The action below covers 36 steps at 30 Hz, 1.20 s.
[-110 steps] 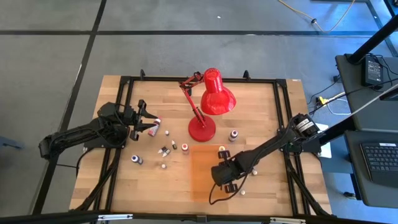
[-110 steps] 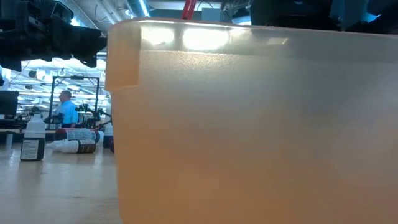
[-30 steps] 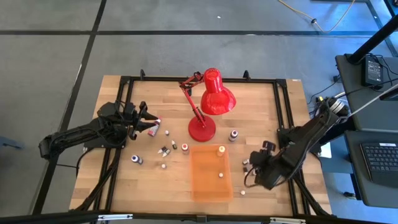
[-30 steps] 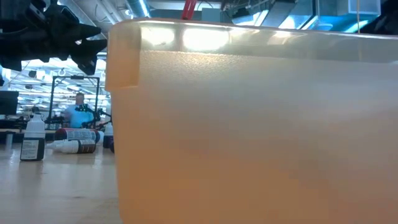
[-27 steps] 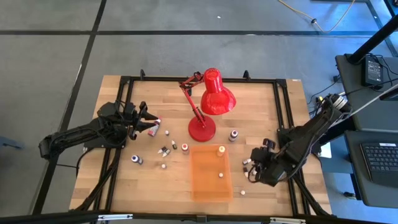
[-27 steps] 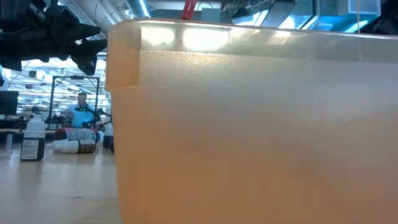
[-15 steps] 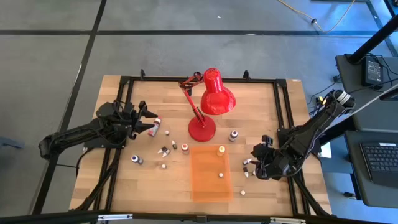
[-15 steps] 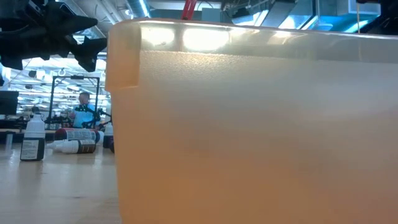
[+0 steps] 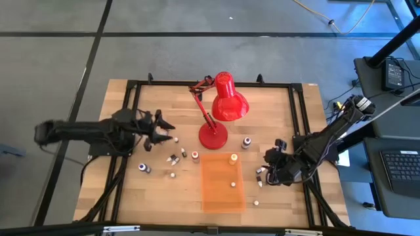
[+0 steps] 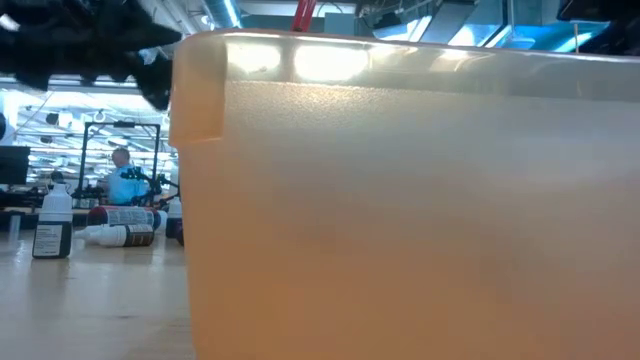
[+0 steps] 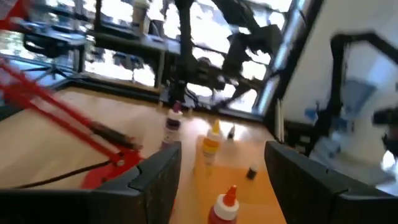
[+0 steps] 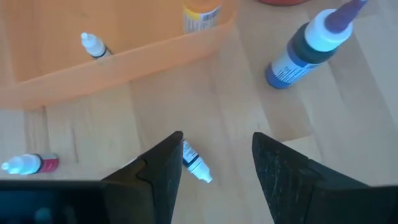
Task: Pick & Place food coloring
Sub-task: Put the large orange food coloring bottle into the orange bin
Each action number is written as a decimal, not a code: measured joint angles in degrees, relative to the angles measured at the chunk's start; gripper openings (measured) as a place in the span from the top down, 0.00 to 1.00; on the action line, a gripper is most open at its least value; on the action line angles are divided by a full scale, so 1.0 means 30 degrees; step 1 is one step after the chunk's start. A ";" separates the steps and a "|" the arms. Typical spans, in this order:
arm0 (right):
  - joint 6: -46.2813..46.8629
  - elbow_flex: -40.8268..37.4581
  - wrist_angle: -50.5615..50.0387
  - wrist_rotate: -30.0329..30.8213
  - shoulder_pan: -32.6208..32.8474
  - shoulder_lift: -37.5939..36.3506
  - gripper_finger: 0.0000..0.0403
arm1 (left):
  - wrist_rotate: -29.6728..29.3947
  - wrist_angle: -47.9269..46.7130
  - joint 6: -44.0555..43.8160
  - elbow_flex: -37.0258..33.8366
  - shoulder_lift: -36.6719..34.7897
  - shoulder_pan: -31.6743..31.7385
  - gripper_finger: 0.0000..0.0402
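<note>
So my left gripper (image 9: 159, 129) just opened wider and shifted a little with fingers spread and empty, while my right gripper (image 12: 211, 163) hangs spread over a little bottle (image 12: 196, 162) lying beside the orange tray (image 9: 222, 196), probably next in.

The red desk lamp (image 9: 220, 108) stands mid-table, its base just behind the orange tray (image 9: 223, 182) — between them they block the straight way across from one side to the other. Left of the tray a loose scatter of small bottles (image 9: 176, 158) crowds the boards under the left gripper (image 9: 162, 131), whose fingers stand apart. The front left corner of the table (image 9: 125, 196) lies bare, while on the right 2 little bottles lie just ahead of the right gripper's (image 12: 214, 163) spread fingers — the tray wall close beyond.
</note>
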 joint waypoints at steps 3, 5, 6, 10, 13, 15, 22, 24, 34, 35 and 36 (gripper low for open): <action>0.0007 0.0000 0.0000 0.0000 -0.0316 0.0000 0.52 | -0.1507 0.0023 0.2104 0.1698 0.3156 -0.2250 0.45; 0.0127 0.0000 0.0000 0.0002 -0.0447 0.0000 0.52 | -0.2434 -0.0228 0.3501 0.2771 0.5112 -0.3619 0.45; 0.0295 0.0000 0.0003 0.0007 -0.0470 0.0000 0.52 | -0.3009 -0.0383 0.3966 0.3281 0.6020 -0.4239 0.45; 0.0590 0.0000 0.0007 0.0000 -0.0537 0.0000 0.52 | -0.5363 -0.1452 0.4258 0.4881 0.9124 -0.6244 0.44; 0.0547 0.0000 0.0007 0.0000 -0.0537 0.0000 0.52 | -0.7090 -0.1611 0.4756 0.5737 1.0944 -0.7370 0.44; 0.0532 0.0000 0.0007 0.0000 -0.0537 0.0007 0.52 | -0.8600 -0.1591 0.4956 0.6308 1.1904 -0.7800 0.45; 0.0532 0.0000 0.0015 0.0000 -0.0537 0.0007 0.52 | -0.9571 -0.3862 0.4374 0.8532 1.4346 -0.8024 0.45; 0.0525 0.0000 0.0015 0.0006 -0.0537 0.0007 0.52 | -0.9495 -0.5300 0.4193 0.9464 1.4962 -0.8024 0.45; 0.0517 0.0000 0.0007 0.0007 -0.0537 0.0007 0.52 | -0.9702 -1.2476 0.2993 1.3766 1.6926 -0.7966 0.46; 0.0511 0.0000 0.0007 0.0007 -0.0537 0.0014 0.52 | -0.9702 -1.2923 0.2776 1.3977 1.7056 -0.7966 0.46; 0.0497 0.0000 0.0007 0.0007 -0.0537 0.0015 0.52 | -0.9719 -1.3238 0.2620 1.4115 1.7165 -0.7966 0.46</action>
